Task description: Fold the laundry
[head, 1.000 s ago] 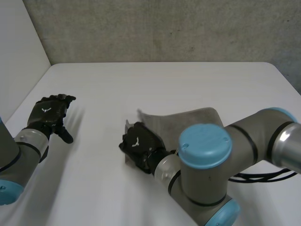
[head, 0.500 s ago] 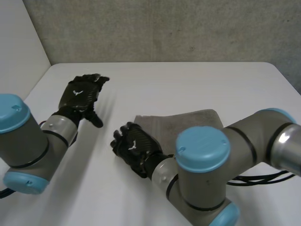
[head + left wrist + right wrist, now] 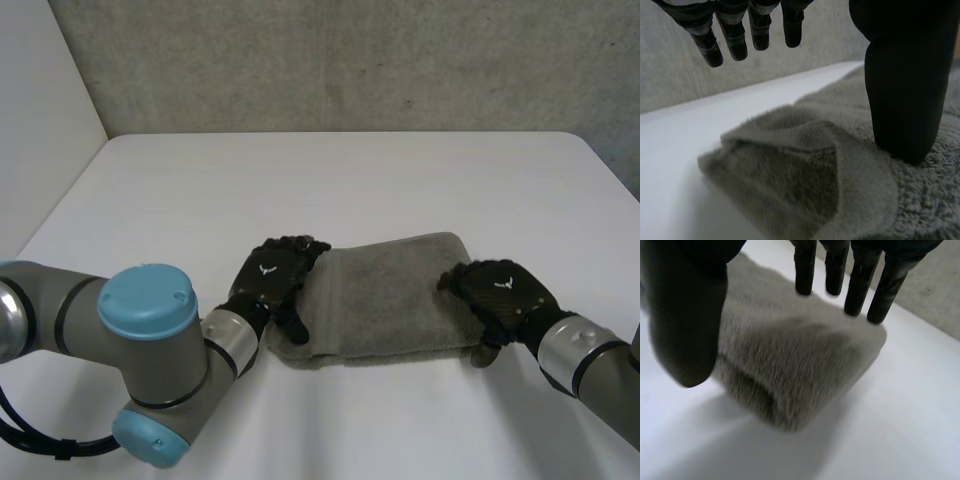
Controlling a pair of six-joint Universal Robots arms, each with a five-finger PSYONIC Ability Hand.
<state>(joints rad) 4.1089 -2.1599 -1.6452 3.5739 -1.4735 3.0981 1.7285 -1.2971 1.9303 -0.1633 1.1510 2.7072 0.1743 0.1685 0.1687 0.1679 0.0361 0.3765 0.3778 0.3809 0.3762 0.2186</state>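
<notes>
At the left of the head view, the left arm lies low over the white table. Its left hand rests on the left short end of the grey towel. In the left wrist view this hand is spread. Its fingers are straight and hang in the air above the cloth, touching nothing, and its thumb stands with the tip on the towel. Nothing is pinched. Under the fingers, the corner of the towel is rumpled and shows a doubled layer.

The towel lies on the half of the table nearer to the robot, already folded into a thick band. Its long axis goes from left to right, so 1 short end lies at each of the 2 hands.

At the right end, the right hand sits on the towel's edge. In the right wrist view it is also relaxed and grips nothing. Its fingers are straight over the top of the towel, either very close or just touching; I cannot tell which. Its thumb hangs beside the folded end, apart from the fingers.

I judge that the next fold must carry 1 short end along the long axis to the other. Each hand is equally near to its own end, so either can begin, but it must first close on the cloth. The untidy left corner may need flattening.
</notes>
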